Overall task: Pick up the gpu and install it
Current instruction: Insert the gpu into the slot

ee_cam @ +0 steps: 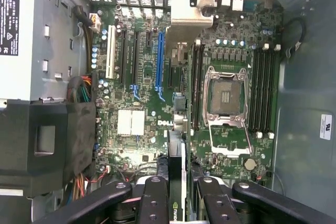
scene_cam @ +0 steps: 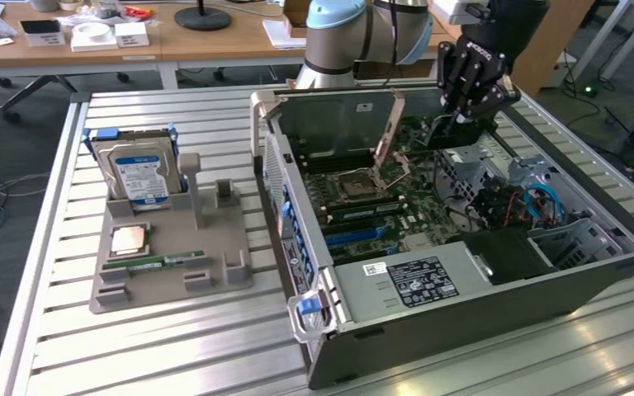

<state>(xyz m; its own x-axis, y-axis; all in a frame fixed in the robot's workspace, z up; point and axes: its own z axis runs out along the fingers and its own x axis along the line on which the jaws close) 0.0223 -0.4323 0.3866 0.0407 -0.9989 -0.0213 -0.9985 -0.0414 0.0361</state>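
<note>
The gpu is a thin dark card seen edge-on, with a green-and-white logo on its edge. My gripper is shut on it, a black finger pressed to each side. In the exterior view the gripper hangs over the far right part of the open computer case, with the gpu showing as a dark piece below the fingers, above the motherboard. The wrist view looks down at the board, where a long blue slot and a white slot lie beyond the card.
The open CPU socket with its raised lever and the memory slots sit beside the card's line. A grey power supply fills the case's near end. On the exterior view's left, a grey holder carries a hard drive, a chip and a memory stick.
</note>
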